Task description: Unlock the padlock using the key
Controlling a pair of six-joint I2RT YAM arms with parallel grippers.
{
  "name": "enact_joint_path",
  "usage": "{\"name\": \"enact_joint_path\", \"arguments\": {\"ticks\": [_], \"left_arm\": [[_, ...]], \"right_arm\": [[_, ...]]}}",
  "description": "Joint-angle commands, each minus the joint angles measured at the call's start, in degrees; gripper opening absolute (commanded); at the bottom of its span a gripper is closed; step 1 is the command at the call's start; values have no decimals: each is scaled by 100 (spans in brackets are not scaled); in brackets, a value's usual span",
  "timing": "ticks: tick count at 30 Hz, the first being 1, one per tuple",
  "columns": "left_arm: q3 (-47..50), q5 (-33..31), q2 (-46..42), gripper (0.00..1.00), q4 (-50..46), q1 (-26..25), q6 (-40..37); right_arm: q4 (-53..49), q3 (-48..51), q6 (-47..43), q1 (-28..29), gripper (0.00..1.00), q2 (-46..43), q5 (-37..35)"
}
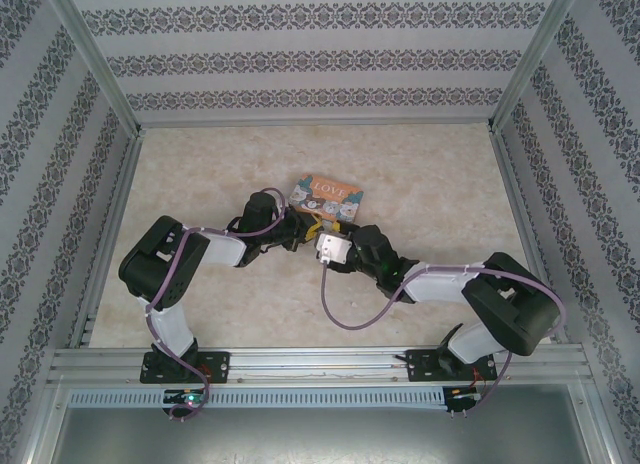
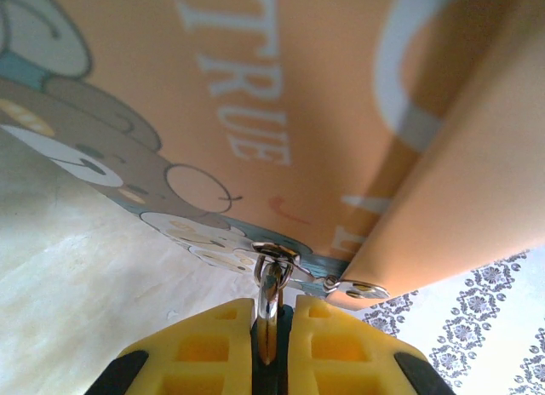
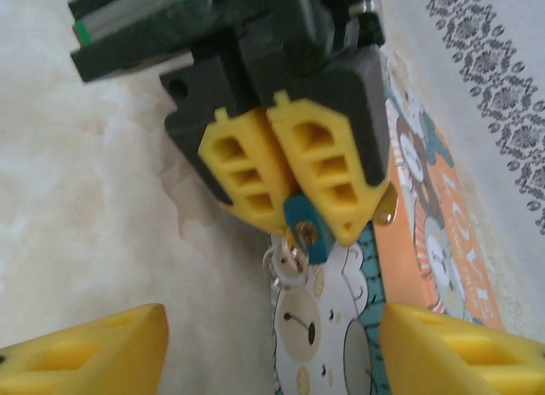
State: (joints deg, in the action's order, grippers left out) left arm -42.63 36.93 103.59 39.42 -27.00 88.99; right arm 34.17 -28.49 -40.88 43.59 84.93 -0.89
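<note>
Mid-worktop (image 1: 200, 184), my left gripper (image 2: 271, 327) clamps the padlock (image 3: 301, 228), right gripper (image 3: 272, 327) gapes empty; I judge unlocking not yet done.

The surface (image 1: 200, 174) is a pale cream-beige slab with a soft marbled look. Lying on it is the orange tin (image 1: 327, 196), just off centre toward 12 o'clock, long side running 9-to-3-ish.
</note>
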Motion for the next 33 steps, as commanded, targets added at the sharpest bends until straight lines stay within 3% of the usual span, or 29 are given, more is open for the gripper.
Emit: {"name": "enact_joint_path", "arguments": {"ticks": [1,13,33], "left_arm": [[-57,94,22,1,425,-70,53],[95,69,14,1,608,-71,105],[78,43,65,0,637,-74,126]], "right_arm": [[204,-189,149,-53,59,94,253],[194,-373,174,-36,40,259,216],[213,-499,102,0,25,512,7]]}}
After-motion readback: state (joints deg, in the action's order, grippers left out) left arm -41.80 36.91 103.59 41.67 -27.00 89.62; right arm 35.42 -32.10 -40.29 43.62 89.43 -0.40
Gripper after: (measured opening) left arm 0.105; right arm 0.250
